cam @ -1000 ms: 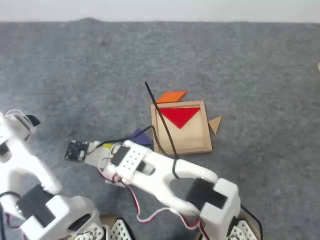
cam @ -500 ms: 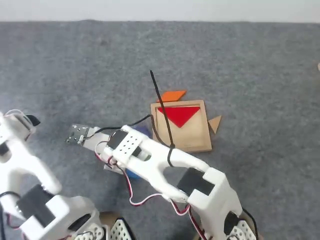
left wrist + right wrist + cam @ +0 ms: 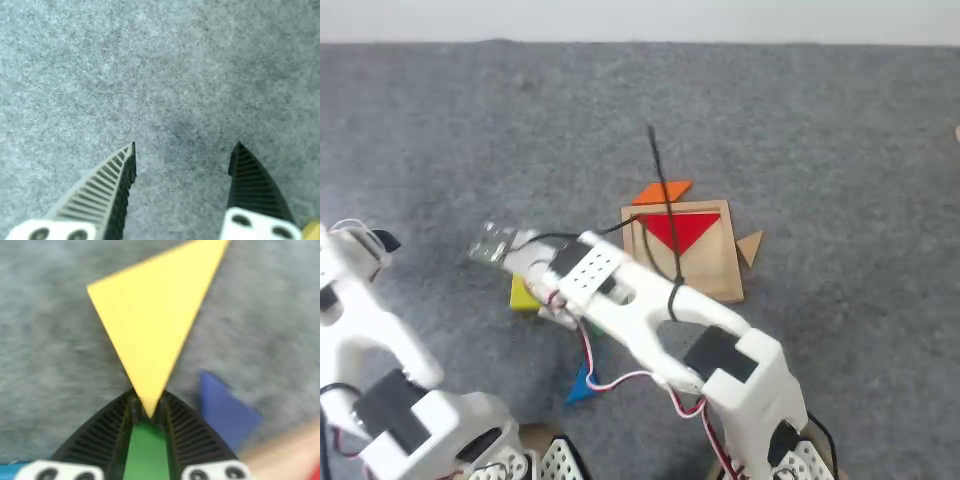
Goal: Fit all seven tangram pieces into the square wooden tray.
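Triangle (image 3: pixel 155 325), yellow, in ribbed right gripper (image 3: pixel 148 399)

The end effector (image 3: pixel 148 407) is pinching a yellow triangle (image 3: pixel 150 315) by its corner; a green piece (image 3: pixel 146 452) is showing between the jaws; a blue piece (image 3: pixel 225 412) is lying nearby on the grey tabletop (image 3: pixel 45 340).

I can read no lettering, number, label or sign in any of my feeds.
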`<state>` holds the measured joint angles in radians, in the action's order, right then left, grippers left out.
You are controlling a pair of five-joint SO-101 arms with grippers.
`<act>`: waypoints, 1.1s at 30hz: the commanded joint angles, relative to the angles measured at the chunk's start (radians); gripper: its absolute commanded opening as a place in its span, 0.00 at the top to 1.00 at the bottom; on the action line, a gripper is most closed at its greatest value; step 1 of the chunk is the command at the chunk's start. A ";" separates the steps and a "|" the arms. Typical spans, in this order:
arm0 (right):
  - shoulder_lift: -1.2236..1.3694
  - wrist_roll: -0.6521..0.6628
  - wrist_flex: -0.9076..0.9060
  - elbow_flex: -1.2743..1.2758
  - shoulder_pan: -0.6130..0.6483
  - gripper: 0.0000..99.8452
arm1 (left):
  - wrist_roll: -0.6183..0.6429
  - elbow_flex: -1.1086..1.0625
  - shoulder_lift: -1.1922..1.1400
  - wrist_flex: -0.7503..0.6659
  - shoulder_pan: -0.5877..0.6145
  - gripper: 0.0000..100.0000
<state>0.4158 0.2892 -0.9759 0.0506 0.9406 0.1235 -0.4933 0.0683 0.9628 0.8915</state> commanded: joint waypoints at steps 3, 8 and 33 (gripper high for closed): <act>-0.085 -0.120 0.036 -0.018 -0.056 0.99 | -0.011 0.025 0.006 0.009 -0.005 0.70; -0.082 -0.183 0.081 -0.011 -0.077 0.99 | -0.011 0.025 0.006 0.009 0.000 0.70; -0.064 0.236 0.059 -0.083 0.076 0.73 | -0.011 0.028 0.006 0.008 0.071 0.70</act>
<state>0.3928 0.4181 -0.9099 0.0199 0.9989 0.1235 -0.4933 0.0683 0.9628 0.9528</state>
